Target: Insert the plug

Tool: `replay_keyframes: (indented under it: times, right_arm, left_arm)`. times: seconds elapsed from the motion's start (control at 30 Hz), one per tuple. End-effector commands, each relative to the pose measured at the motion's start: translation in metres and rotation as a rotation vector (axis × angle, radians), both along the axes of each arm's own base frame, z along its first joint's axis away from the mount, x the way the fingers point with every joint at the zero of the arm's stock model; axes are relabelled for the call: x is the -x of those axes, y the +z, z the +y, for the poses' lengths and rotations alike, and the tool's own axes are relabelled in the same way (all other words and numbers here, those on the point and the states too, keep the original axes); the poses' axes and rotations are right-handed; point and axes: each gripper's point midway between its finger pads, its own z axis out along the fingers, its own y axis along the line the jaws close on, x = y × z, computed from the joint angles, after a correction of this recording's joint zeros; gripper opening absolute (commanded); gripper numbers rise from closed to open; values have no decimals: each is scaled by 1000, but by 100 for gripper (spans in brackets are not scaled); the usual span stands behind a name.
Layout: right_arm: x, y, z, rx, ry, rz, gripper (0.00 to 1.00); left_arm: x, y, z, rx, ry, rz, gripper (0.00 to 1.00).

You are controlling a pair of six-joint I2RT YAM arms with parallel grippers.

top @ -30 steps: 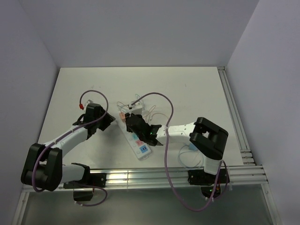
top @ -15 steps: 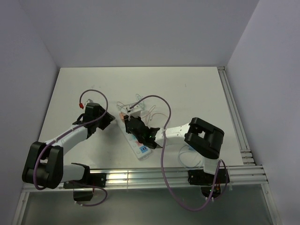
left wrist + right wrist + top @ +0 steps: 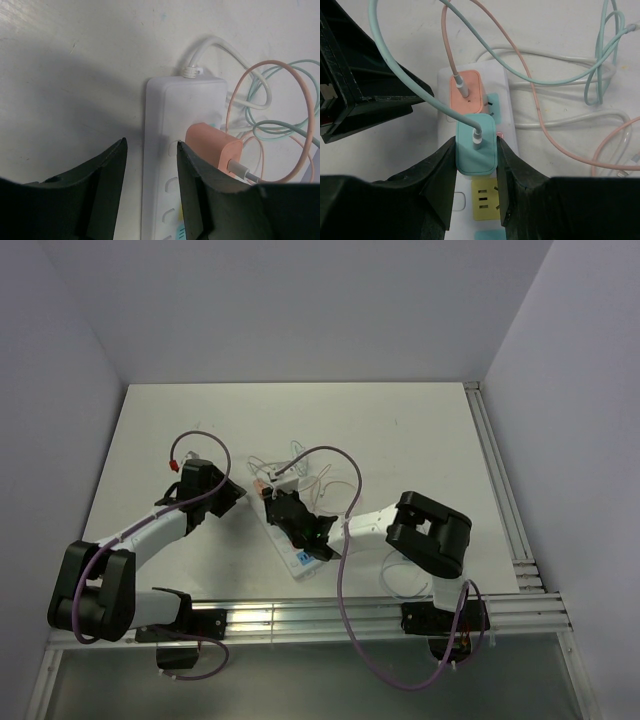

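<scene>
Teal plug (image 3: 476, 142), mid-frame in R wrist view, pinched in R end effector (image 3: 476, 150) over strip (image 3: 462, 200), just below seated orange plug (image 3: 466, 92). Step: seating; prongs hidden. Next: align, press straight down. L end effector (image 3: 151, 150) part-open, empty, at strip's cord end.

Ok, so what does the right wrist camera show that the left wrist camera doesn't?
Only the right wrist view shows the teal plug clamped in the right gripper, over the strip between the orange plug and a yellow socket. Only the left wrist view shows the ribbed collar where the strip's white cord leaves its end, framed by the left gripper with its jaws apart. Both show the white power strip, the orange plug seated in it, and loose pink cable and teal cable.
</scene>
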Motion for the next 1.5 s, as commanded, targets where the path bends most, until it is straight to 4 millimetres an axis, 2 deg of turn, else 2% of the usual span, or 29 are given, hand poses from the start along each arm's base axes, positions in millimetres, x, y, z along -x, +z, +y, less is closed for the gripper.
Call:
replay_keyframes:
  times: [0.0, 0.27, 0.43, 0.97, 1.27, 1.47]
  right_arm:
    - [-4, -2, -7, -1, -33, -46, 0]
    - [3, 34, -10, -97, -17, -80, 0]
    - [4, 37, -6, -102, -18, -85, 0]
    - [-3, 24, 15, -80, 8, -87, 0]
    - [-2, 2, 10, -47, 4, -65, 0]
    - [-2, -5, 9, 3, 17, -71, 0]
  left_arm:
    - [-6, 9, -3, 11, -18, -42, 50]
    - [-4, 5, -3, 12, -17, -30, 50]
    - [-8, 8, -6, 26, -22, -50, 49]
    - [-5, 7, -5, 25, -24, -51, 50]
    - [-5, 10, -6, 32, -29, -57, 50]
    - [-6, 9, -6, 25, -29, -54, 50]
